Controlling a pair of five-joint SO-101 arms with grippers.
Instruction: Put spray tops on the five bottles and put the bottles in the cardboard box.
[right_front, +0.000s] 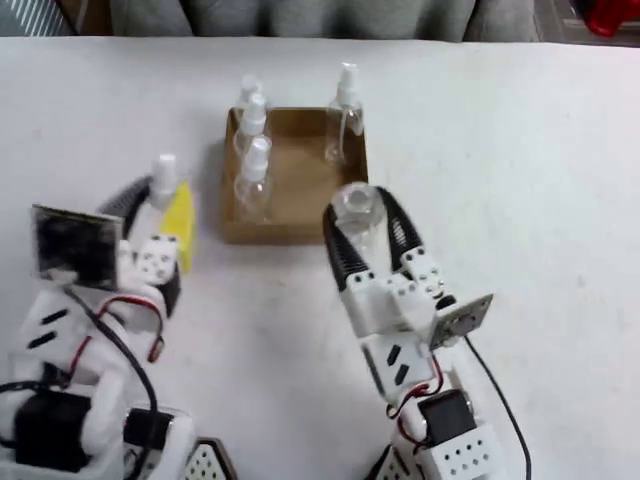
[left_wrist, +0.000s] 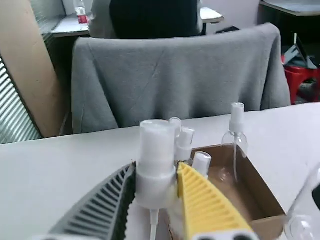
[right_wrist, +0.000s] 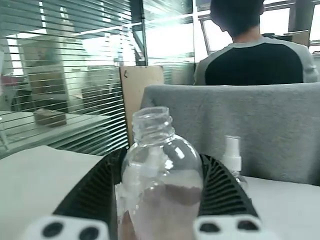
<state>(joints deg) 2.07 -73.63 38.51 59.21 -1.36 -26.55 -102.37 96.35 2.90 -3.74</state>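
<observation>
Seen from above, the left gripper (right_front: 160, 198) is at about 9 o'clock from the cardboard box (right_front: 290, 233), near it but not touching. Its grey and yellow fingers are closed to a narrow gap around a white spray top (right_front: 165, 170) and hold it upright by the collar, with the nozzle head above the fingers. Inside the box there is a row of three bottles (right_front: 253, 125) along the wall at 9 o'clock, and a single bottle (right_front: 346, 112) stands in the corner at about 1 o'clock. All four have their tops on. The right gripper (right_front: 358, 210) is at about 5 o'clock from the box, just beside its near corner; I cannot tell if it touches the cardboard. Its black fingers are spread as wide as a bottle body and clamp the fifth bottle (right_wrist: 161, 175), which is clear and upright, and its threaded neck is bare and open. In my judgement the task is mostly done, with four of the five bottles capped and boxed. What is left is to bring the held top onto the open neck, to fix it there, and to set this last bottle in the free part of the box at about 4 o'clock.
</observation>
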